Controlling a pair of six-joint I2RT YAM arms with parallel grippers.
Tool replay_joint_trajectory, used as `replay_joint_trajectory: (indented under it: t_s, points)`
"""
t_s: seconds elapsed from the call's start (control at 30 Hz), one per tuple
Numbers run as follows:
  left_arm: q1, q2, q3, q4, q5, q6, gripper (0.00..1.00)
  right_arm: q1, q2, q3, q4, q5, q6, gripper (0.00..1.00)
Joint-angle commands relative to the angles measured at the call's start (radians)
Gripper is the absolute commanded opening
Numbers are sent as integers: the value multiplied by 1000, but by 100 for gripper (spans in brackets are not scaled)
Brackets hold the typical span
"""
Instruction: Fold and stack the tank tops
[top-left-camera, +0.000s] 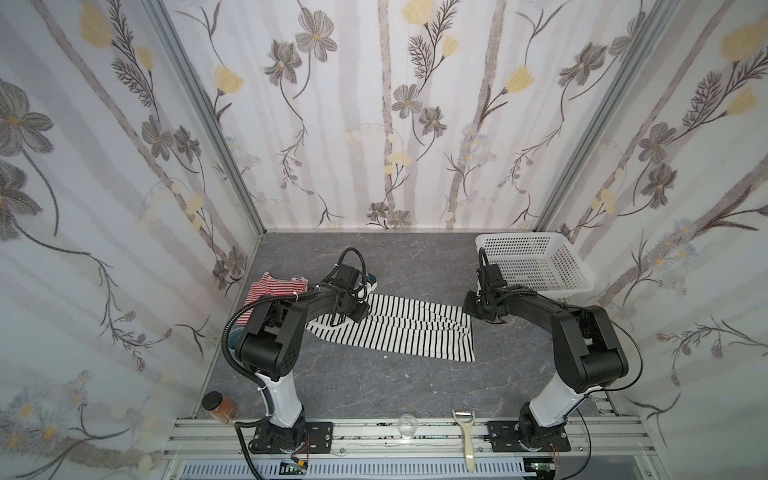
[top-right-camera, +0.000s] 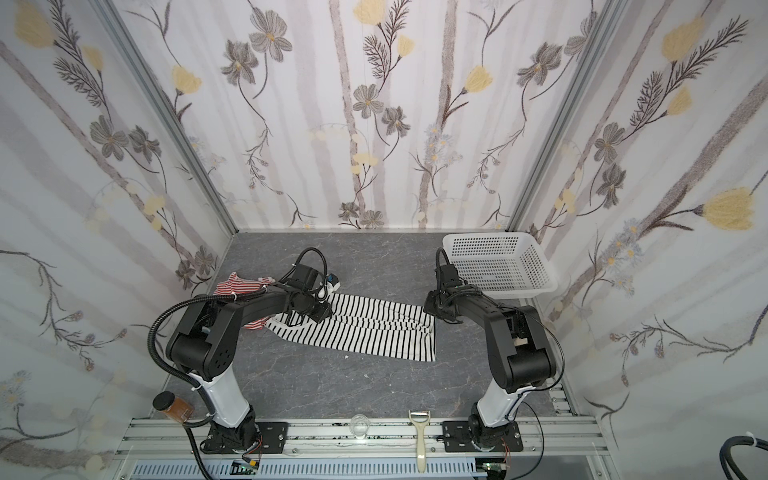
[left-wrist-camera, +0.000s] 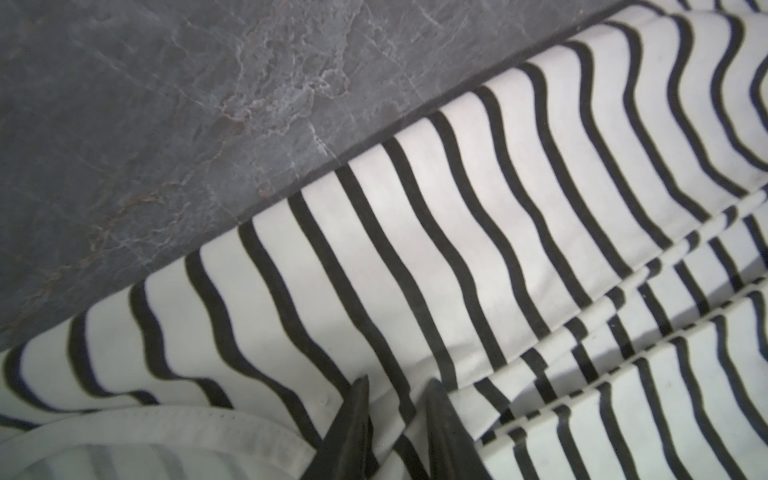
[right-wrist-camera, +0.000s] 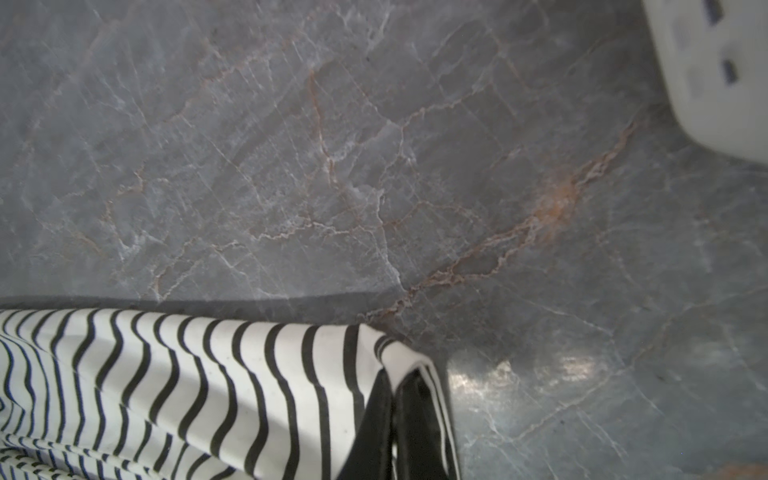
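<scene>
- I see the black-striped tank top (top-left-camera: 407, 328) spread flat across the middle of the grey marble table (top-left-camera: 374, 382). Its long side runs from 1 arm to the other, and soft wrinkles run along its length
- My right gripper (right-wrist-camera: 399, 380) sits at the far right corner of that top. In the right wrist view its 2 fingers are pressed together on the corner and the hem wraps around them, so it is pinching the cloth
- My left gripper (left-wrist-camera: 395, 388) is down on the opposite end, near the white-trimmed opening. Its jaws stand a narrow gap apart with striped cloth showing between them, and I cannot tell whether any fold is caught
- The red-striped tank top (top-left-camera: 270, 289) lies bunched at the far left of the table, partly hidden behind the left arm. It is just beside the black-striped tank top's left end, and I cannot tell if they touch
- The white basket (top-left-camera: 573, 270) stands in the far right corner, near the right gripper but apart from it
- Along the near edge I see a brown jar (top-left-camera: 218, 407), a small clear glass (top-left-camera: 406, 426) and a peeler (top-left-camera: 465, 440), all well apart from both tops
</scene>
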Motion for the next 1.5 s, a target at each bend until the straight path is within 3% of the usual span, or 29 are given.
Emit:
replay_joint_trajectory:
  t_s: [0.0, 0.53, 0.67, 0.77, 1.0, 1.17, 1.47]
  points:
    - [8, 14, -15, -89, -56, 2, 28, -18, -11, 33, 19, 15, -3, 0]
    - [11, 15, -20, -89, -42, -4, 27, -24, 84, 163, -17, 102, -8, 1]
    - [11, 17, -14, -89, -41, -7, 27, -7, 83, 175, -4, 117, 3, 24]
    - [10, 18, -10, -89, -42, -7, 27, 23, 41, 164, -19, 161, 2, 36]
    - [10, 20, -2, -89, -49, -7, 27, 126, -50, 89, -58, 192, 19, 35]
    - [10, 24, 8, -89, -42, -9, 27, 164, -10, 65, -21, 137, 28, 33]
    - [11, 20, -1, -87, -40, -9, 27, 196, 83, 73, -19, 145, 38, 28]
